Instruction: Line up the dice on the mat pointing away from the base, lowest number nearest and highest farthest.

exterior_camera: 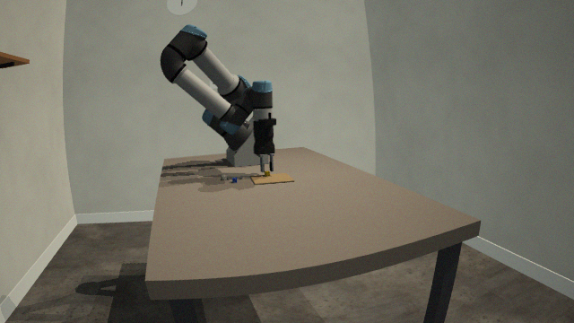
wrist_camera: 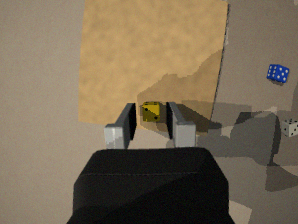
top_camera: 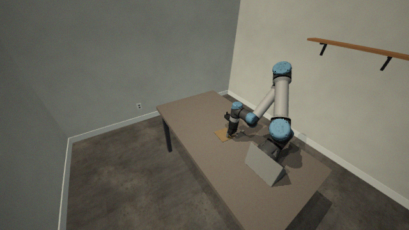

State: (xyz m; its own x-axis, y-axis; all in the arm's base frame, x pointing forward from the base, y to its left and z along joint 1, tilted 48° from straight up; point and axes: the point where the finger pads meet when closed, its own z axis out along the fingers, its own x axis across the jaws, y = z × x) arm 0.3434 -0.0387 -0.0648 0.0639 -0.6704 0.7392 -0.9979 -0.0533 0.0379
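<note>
the yellow die (exterior_camera: 267,173) (wrist_camera: 151,112), black-pipped, sits on the tan mat (top_camera: 221,135) (exterior_camera: 273,179) (wrist_camera: 150,50) near its edge toward the base, with wide bare mat beyond. the gripper (top_camera: 229,137) (exterior_camera: 267,170) (wrist_camera: 151,113) stands partway open around it, a gap each side, holding nothing. off the mat, the blue die (exterior_camera: 234,180) (wrist_camera: 278,73) and white die (exterior_camera: 223,178) (wrist_camera: 291,127) lie apart.

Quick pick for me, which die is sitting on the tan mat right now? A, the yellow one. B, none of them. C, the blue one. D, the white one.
A: the yellow die rests on the mat between the claw's open fingers, while the blue die and white die lie off it.
</note>
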